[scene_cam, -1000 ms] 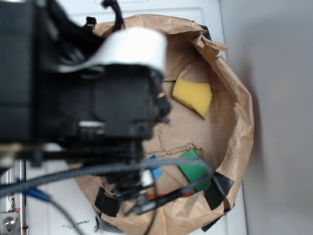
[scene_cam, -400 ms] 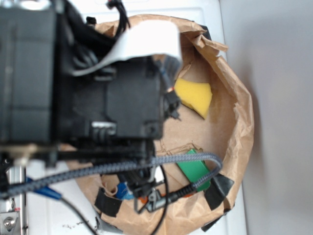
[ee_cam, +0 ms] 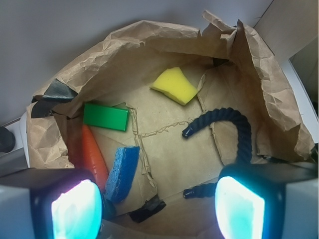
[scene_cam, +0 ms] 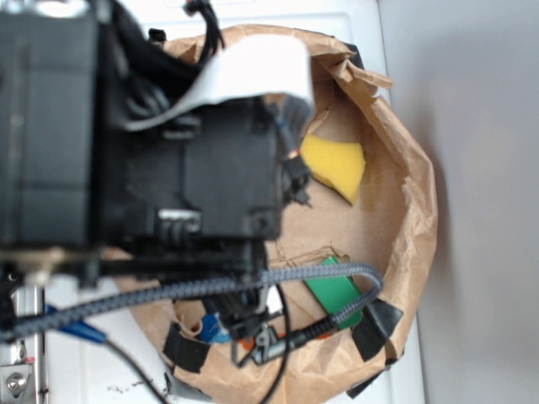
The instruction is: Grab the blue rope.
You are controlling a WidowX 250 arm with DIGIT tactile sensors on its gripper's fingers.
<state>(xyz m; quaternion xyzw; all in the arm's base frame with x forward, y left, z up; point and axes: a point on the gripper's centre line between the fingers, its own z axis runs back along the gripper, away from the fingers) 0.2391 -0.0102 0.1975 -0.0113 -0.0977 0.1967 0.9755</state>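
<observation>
So I'm hovering over the paper bag point(ee_cam: 279, 94) with my tool point(ee_cam: 158, 206) spread wide open, nothing in it, both pads glowing at the bottom of the wrist view. The blue rope point(ee_cam: 234, 124) sits on the bag floor toward the right wall, bent into an arch: one capped end points in toward the middle of the floor, the curve runs up and over, and the long leg comes back down and disappears under my right pad, with the other end poking out just inside that pad. So the rope lies off to the right of the gap between my pads, not centred, and its long leg runs roughly along the near-to-far line of the wrist view. My guess is I need to slide right so that leg sits between the pads, then drop. The yellow sponge point(ee_cam: 174, 85) is up near the far wall, the green block point(ee_cam: 105, 116) and orange carrot point(ee_cam: 93, 155) are by the left wall, and the blue sponge point(ee_cam: 122, 172) is just beside the carrot, all well apart from the rope. In the outside view my arm blocks the rope completely. Compared with a second ago the arm has swung further over the bag and covers more of the yellow sponge; since the last shot it looks basically unmoved.
</observation>
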